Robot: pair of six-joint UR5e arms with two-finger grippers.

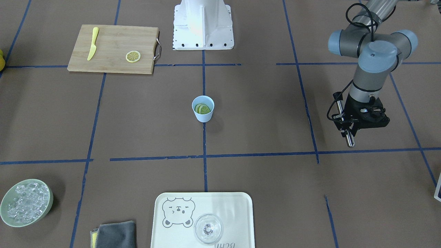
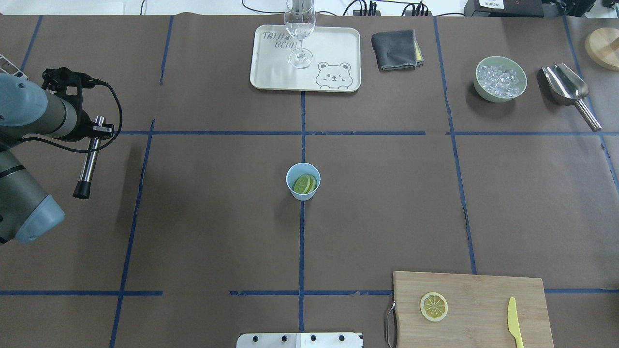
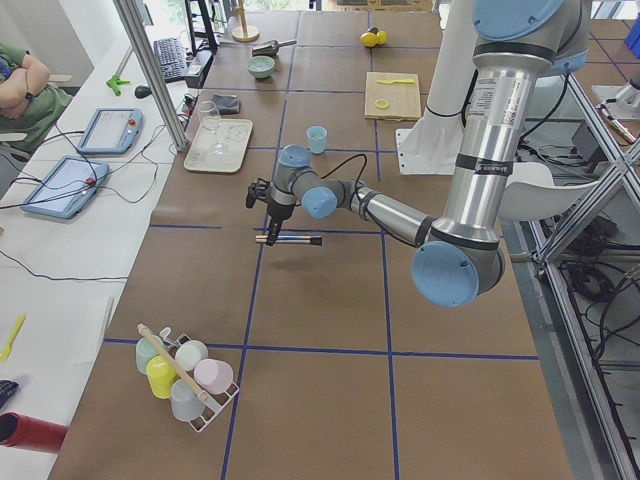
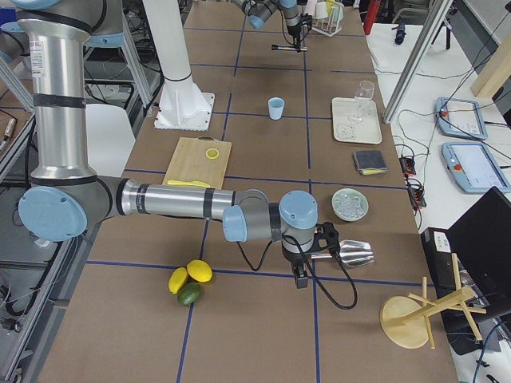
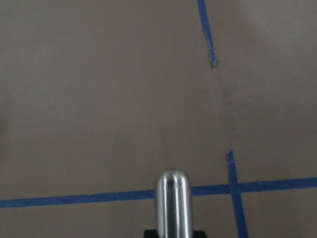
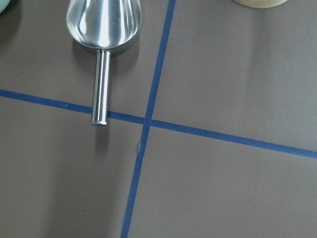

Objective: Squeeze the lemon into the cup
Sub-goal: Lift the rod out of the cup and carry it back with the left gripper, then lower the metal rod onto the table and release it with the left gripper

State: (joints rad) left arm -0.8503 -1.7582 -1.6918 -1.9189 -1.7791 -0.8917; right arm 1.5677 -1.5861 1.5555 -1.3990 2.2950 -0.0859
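Note:
The light-blue cup (image 1: 204, 118) stands at the table's middle, also in the overhead view (image 2: 301, 194). Lemon slices (image 1: 202, 109) lie inside it, tilted (image 2: 304, 183). One more lemon slice (image 2: 434, 306) lies on the cutting board (image 2: 483, 295). My left gripper (image 1: 346, 124) is far off to the cup's side (image 2: 99, 129), shut on a steel rod (image 2: 88, 164) that hangs above the table; its rounded tip shows in the left wrist view (image 5: 173, 198). My right gripper (image 4: 299, 275) shows only in the exterior right view, near the scoop; I cannot tell whether it is open or shut.
A yellow plastic knife (image 2: 514, 321) lies on the board. The tray (image 2: 271, 72) with a clear glass (image 2: 300, 29), a grey cloth (image 2: 394, 50), a green bowl of ice (image 2: 500, 79) and a steel scoop (image 6: 101, 29) stand along the far edge.

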